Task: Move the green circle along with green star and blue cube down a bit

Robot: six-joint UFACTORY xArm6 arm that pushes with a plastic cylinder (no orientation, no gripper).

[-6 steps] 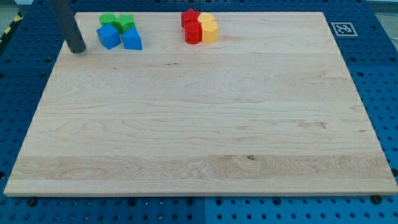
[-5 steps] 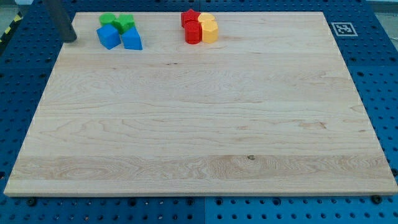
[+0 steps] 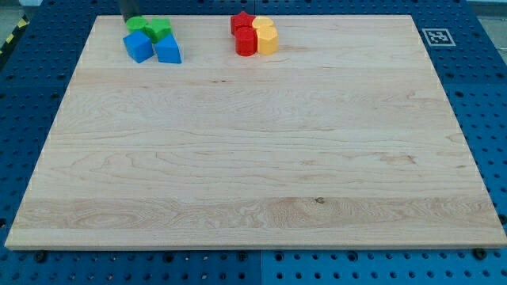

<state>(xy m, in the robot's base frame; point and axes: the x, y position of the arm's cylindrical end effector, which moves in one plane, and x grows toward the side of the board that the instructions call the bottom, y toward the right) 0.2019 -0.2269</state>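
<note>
My tip [image 3: 129,19] just above green circle [image 3: 136,24]

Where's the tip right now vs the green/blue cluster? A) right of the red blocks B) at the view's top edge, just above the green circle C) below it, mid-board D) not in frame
B: my tip sits at the view's top edge, directly above the green circle.

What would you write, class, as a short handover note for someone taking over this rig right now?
My tip sits at the view's top edge, just above the green circle.
Green star is right of the circle; blue cube sits below it, beside another blue block.
Done: tip placed behind the cluster.
Left: push the group down a bit.
Red and yellow blocks sit apart, to the right.
</note>
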